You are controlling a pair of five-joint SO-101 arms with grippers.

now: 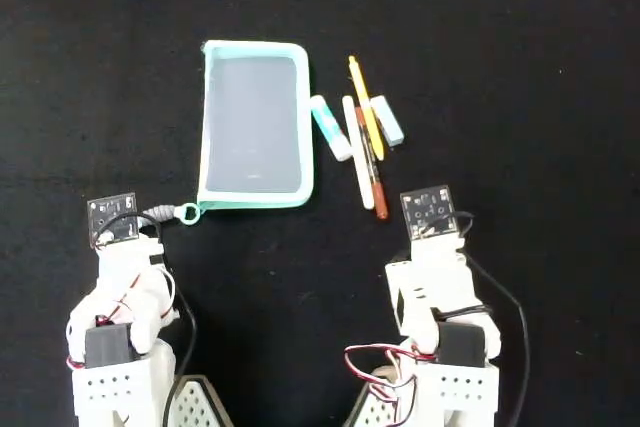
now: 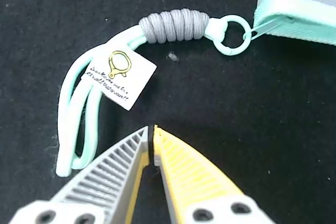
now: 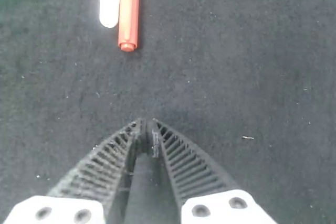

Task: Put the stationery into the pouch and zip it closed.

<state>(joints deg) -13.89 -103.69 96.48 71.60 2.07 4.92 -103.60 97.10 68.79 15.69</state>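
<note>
Black cloth table (image 1: 520, 97) lies under both arms. I see my left pincer (image 2: 152, 132) closed on nothing, with the mint cord strap (image 2: 173, 25) just ahead of its tips, leading to the flat mint-edged grey pouch (image 1: 250, 203). My right pincer (image 3: 147, 125) is closed and empty too, with the red-orange marker (image 3: 128, 17) and the white pen (image 3: 109, 3) ahead of it, apart from its tips

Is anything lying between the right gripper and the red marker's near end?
Nothing visible. Bare black table lies between the shut right gripper and the red marker. A white pen lies beside the marker, off the path.
</note>
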